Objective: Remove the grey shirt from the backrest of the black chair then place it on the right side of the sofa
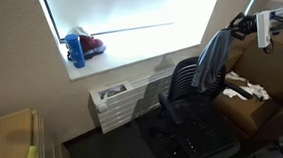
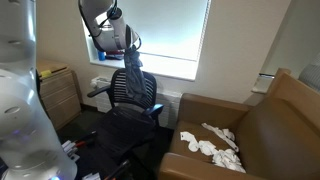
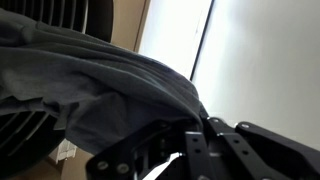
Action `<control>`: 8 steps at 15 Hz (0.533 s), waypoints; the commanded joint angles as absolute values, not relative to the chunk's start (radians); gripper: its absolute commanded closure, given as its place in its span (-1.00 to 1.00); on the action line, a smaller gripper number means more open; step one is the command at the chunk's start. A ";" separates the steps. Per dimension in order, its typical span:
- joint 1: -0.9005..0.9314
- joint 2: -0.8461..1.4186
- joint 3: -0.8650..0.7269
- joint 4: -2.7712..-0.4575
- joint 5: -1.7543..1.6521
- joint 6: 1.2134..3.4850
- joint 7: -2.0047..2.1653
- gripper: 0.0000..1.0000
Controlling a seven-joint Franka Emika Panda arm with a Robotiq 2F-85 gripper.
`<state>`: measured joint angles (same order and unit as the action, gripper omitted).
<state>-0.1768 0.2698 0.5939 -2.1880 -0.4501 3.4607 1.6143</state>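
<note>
The grey shirt (image 1: 213,62) hangs over the backrest of the black chair (image 1: 189,94) below the window. It also shows in an exterior view (image 2: 131,82) on the chair (image 2: 140,100). My gripper (image 1: 235,27) (image 2: 132,60) is at the shirt's top edge and looks shut on the fabric, which is pulled up above the backrest. In the wrist view the shirt (image 3: 90,85) fills the left and runs into the jaws (image 3: 200,125). The brown sofa (image 1: 247,114) (image 2: 270,120) stands beside the chair.
White cloths (image 2: 212,148) (image 1: 247,92) lie on the sofa seat. A blue bottle and a red object (image 1: 80,48) sit on the windowsill above a white radiator (image 1: 115,99). A wooden cabinet (image 2: 60,95) stands by the chair.
</note>
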 commanded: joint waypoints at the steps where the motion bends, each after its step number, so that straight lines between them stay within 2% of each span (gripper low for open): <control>1: -0.178 0.243 0.519 -2.102 -0.343 3.462 1.585 0.97; 8: -0.414 0.205 0.423 -1.987 -0.275 3.460 1.619 0.97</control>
<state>-0.3440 0.2297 0.4662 -2.0057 -0.3071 3.4602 1.6130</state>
